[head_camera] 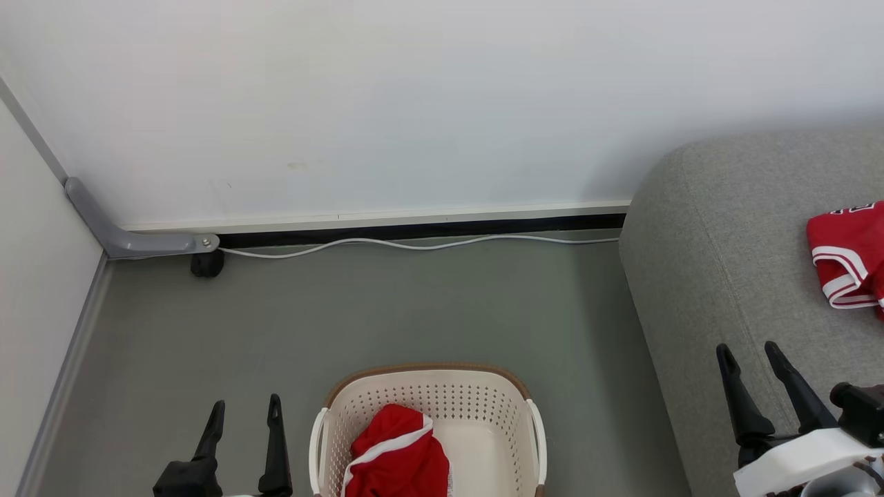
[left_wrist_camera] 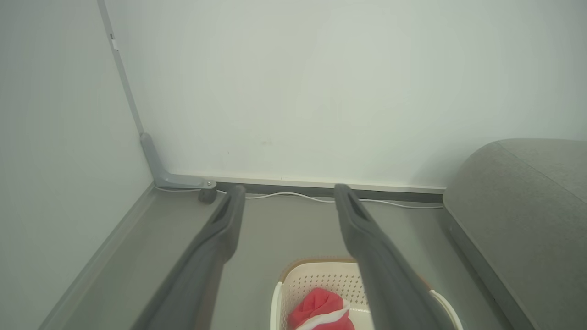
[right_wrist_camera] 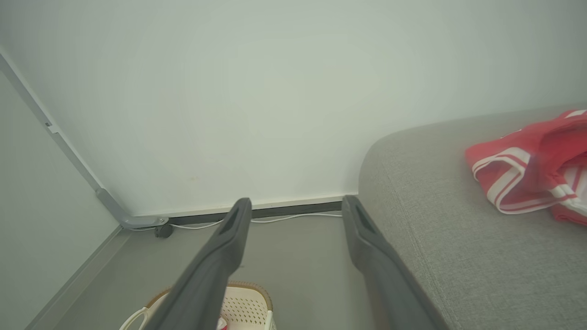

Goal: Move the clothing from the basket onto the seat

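Note:
A cream basket [head_camera: 483, 407] with a brown rim stands on the floor at the bottom middle of the head view. One red garment with a white stripe [head_camera: 397, 452] lies bunched in its left half. Another red and white garment [head_camera: 846, 255] lies on the grey seat [head_camera: 718, 276] at the right. My left gripper [head_camera: 247, 414] hangs open just left of the basket, with nothing in it. My right gripper [head_camera: 749, 359] stands open over the seat's front edge, also with nothing in it. The left wrist view shows the basket [left_wrist_camera: 321, 282] and its garment [left_wrist_camera: 321, 309] between the fingers.
A white wall runs across the back, with a white cable [head_camera: 414, 245] along its base. A grey bracket [head_camera: 131, 238] and a small black wheel [head_camera: 207, 264] sit in the left corner. Grey floor [head_camera: 380, 310] lies between the wall, the basket and the seat.

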Available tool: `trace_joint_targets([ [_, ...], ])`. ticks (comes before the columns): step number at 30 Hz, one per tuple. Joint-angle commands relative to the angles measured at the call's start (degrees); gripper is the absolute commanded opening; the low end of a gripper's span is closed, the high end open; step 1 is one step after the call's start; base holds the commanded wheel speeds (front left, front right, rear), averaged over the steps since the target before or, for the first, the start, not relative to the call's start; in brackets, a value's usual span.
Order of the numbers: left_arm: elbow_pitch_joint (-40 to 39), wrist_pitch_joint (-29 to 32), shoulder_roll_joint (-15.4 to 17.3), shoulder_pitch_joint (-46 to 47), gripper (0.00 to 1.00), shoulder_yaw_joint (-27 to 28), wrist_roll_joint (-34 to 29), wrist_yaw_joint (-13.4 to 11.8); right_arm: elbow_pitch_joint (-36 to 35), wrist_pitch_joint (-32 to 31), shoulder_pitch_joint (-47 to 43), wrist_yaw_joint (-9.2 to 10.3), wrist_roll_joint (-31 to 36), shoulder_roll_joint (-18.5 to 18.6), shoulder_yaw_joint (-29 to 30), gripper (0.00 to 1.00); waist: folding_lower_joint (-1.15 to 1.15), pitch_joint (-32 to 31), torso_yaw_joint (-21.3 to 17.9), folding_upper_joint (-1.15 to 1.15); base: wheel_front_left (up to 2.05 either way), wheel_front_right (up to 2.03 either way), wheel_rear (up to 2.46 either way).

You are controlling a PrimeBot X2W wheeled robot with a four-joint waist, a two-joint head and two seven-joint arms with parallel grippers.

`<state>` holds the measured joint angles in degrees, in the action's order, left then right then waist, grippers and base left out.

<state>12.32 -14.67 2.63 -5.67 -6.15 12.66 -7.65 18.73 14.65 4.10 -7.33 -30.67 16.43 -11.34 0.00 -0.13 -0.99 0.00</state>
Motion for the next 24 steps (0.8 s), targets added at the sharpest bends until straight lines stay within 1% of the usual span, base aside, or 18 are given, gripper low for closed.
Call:
trace_joint_targets([
  [1, -1.63, -0.33, 0.25, 1.02, 1.0, 2.05, 0.12, -0.65, -1.53, 0.35, 0.55, -0.16, 0.87, 1.04, -0.88, 1.0, 0.0, 0.04, 0.0, 0.0, 0.0, 0.0, 0.0],
  [12, -1.24, -0.33, 0.25, 0.72, 1.0, 0.63, 0.87, -1.28, -1.97, 0.35, 0.83, -0.16, 1.09, 1.32, -0.53, 1.0, 0.0, 0.76, 0.25, 0.0, 0.0, 0.0, 0.0],
  [19, -0.22, -0.33, 0.25, 1.82, 1.0, -3.5, 2.7, -3.9, -4.83, 0.35, 2.27, -0.16, 0.41, 1.94, 0.87, 1.0, 0.0, 5.52, 0.46, 0.0, 0.0, 0.0, 0.0],
  [24, 0.58, -0.33, 0.25, 4.08, 1.0, -7.53, 4.14, -6.76, -7.65, 0.35, 3.73, -0.16, -1.16, 3.52, 1.17, 1.0, 0.0, 10.43, 0.67, 0.0, 0.0, 0.0, 0.0],
])
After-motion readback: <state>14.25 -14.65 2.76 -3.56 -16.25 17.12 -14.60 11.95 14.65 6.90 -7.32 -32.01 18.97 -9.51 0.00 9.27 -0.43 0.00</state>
